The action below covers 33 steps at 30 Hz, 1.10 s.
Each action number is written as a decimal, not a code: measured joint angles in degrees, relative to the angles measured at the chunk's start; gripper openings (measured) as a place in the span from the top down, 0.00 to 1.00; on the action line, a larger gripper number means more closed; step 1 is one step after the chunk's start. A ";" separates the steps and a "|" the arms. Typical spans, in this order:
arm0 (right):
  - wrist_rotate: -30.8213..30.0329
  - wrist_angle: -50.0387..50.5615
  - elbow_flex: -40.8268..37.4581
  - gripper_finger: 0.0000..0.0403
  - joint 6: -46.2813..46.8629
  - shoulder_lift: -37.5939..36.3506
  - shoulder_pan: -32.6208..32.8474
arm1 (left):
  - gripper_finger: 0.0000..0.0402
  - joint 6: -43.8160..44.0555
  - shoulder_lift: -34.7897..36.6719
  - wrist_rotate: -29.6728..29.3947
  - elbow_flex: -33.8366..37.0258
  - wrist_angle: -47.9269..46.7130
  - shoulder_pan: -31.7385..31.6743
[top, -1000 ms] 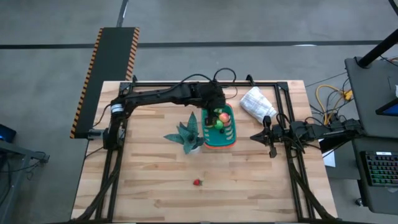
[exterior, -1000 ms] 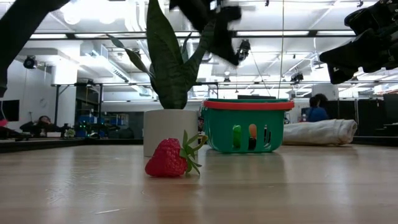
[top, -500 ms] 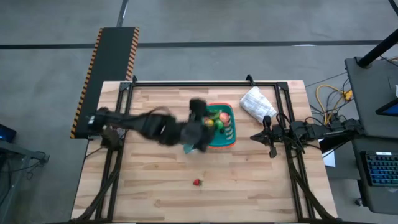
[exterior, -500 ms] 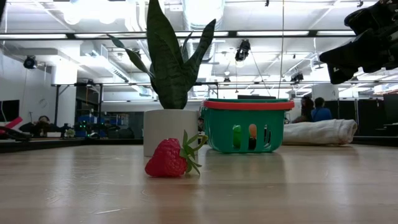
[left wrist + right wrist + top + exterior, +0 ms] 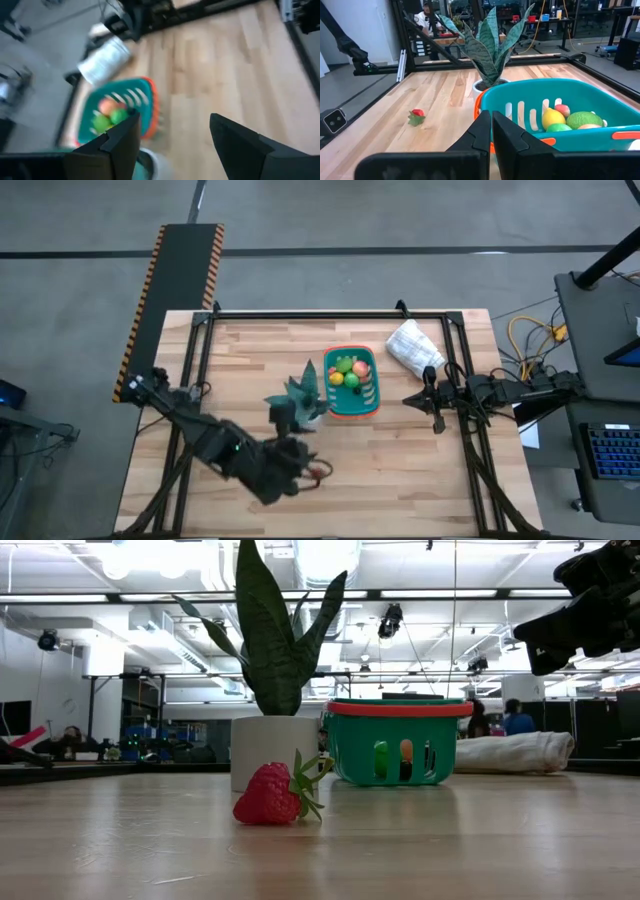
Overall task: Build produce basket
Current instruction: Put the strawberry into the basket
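Note:
The teal basket (image 5: 352,383) with its orange band stands on the table right of centre and holds several pieces of produce (image 5: 346,372), green, yellow and pink-red. A red toy strawberry (image 5: 272,795) lies on its side on the bare wood toward the near edge. My left gripper (image 5: 303,468) hangs high over the table just left of the strawberry (image 5: 318,471), open (image 5: 172,135), with nothing between its fingers. My right gripper (image 5: 490,135) waits shut and level at the table's right side, pointing at the basket (image 5: 560,115).
A potted spiky-leaved plant (image 5: 300,400) stands right next to the basket's left side. A folded white cloth (image 5: 413,348) lies at the far right. The dark frame rails (image 5: 330,313) run along the table's edges. Bare wood stretches over the table's left half.
My left arm has swung fast from above the basket toward the table's near edge and a little left, passing over the plant, and now hangs by the strawberry. It has turned about as it went. Basket, plant and strawberry have stayed put.

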<state>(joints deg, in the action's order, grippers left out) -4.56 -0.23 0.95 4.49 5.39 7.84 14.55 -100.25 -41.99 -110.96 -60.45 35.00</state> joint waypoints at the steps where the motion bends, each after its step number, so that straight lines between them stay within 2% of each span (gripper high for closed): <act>1: 0.00 0.00 0.00 0.98 0.00 0.02 0.00 | 0.45 2.51 0.00 0.11 1.15 -0.02 0.88; 6: 0.00 0.00 0.00 0.98 0.00 0.02 0.00 | 0.45 15.33 -0.01 0.02 8.52 2.36 3.64; 11: 0.00 0.00 0.00 0.98 -0.02 0.02 0.02 | 0.45 25.50 -0.06 0.13 19.46 12.80 5.26; 15: 0.00 0.00 0.00 0.98 0.00 0.02 0.01 | 0.45 29.86 -0.11 0.82 26.77 20.38 6.79; 26: 0.00 0.00 0.00 0.98 0.00 0.02 0.00 | 0.45 31.08 -0.11 2.67 39.76 35.62 7.10; 33: 0.00 0.00 0.00 0.98 0.00 0.02 0.00 | 0.45 27.45 -0.11 2.72 45.38 42.30 6.69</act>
<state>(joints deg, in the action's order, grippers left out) -4.56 -0.23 0.95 4.49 5.41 7.84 42.00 -100.36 -39.27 -65.59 -18.15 41.69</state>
